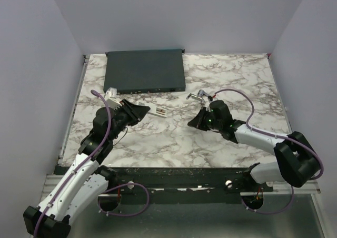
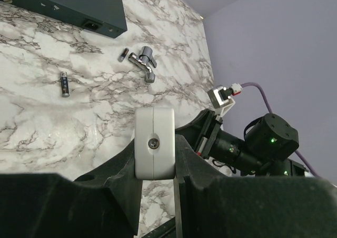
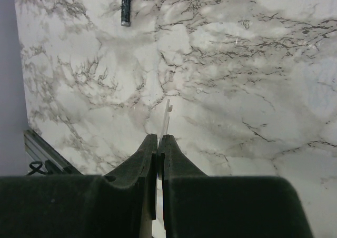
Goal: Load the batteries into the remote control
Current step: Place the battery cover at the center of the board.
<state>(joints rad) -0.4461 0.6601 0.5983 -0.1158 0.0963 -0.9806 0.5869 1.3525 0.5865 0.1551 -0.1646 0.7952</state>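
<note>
Top view first. My left gripper [image 1: 146, 111] is clamped on the remote [image 1: 158, 111], and the white end pokes out past the fingertips toward the other arm. The right gripper [image 1: 192, 123] faces it across a patch of worktop [image 1: 174, 143], fingers together. Beyond both sits the dark box [image 1: 145, 69]. A chrome piece [image 1: 199, 96] lies just past the right gripper. I can pick out a small battery just left of the chrome piece from up here.

Left wrist now. The remote sits end-on between the fingers, with a screw facing the camera. One battery [image 2: 65, 84] lies ahead and to the left on the marble, its long axis pointing roughly away from me. The second battery [image 2: 123, 55] is farther out, just beside the chrome piece and tilted a little.

Right wrist. The fingers are pinched on a thin white sliver standing edge-on, which I take for the cover [image 3: 167, 114]. A battery [image 3: 125, 5] lies well ahead and left of the fingertips, its long axis running straight away.

My read is that both grippers are full and the right arm is the nearer one to the batteries. It would have to set the cover down first. Its fingers close side to side, across that battery's axis, so I'd expect a shift forward and left, with no wrist roll.
</note>
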